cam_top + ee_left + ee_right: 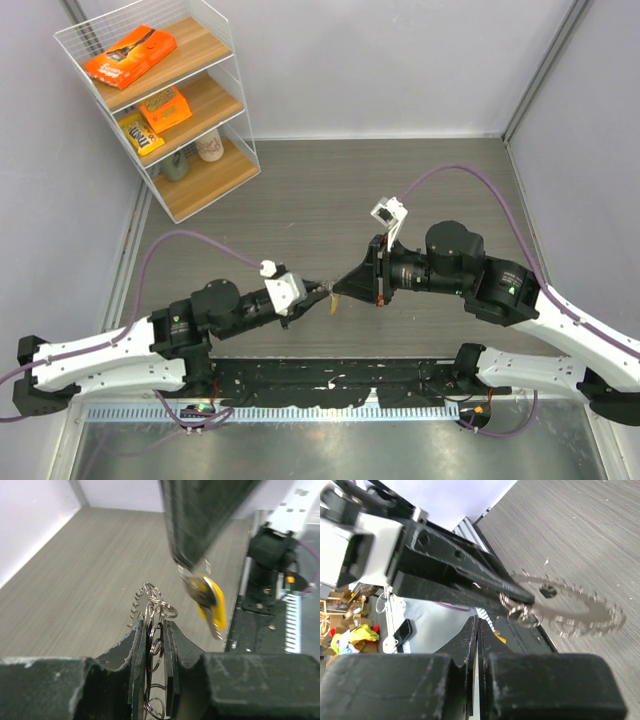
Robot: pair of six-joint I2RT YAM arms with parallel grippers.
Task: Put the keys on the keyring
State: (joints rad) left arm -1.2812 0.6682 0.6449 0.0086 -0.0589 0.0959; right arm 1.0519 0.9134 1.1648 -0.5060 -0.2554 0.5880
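Note:
The two grippers meet tip to tip above the table's near middle. My left gripper [317, 291] [155, 623] is shut on the keyring [156, 611]. Its silvery rings stand between the jaws, and toothed metal pieces stick out past the tips. In the right wrist view the keyring [570, 611] hangs from the left fingers [465, 577] as a blurred toothed loop. My right gripper [338, 289] [478, 621] is shut on a yellow key [214, 604] [335, 301], which has a darker silvery piece beside it. The key hangs just right of the keyring and does not touch it.
A white wire shelf [190, 110] with orange and yellow snack packs and jars stands at the back left. A black strip and a metal rail [330, 385] run along the near edge between the arm bases. Purple cables loop off both arms.

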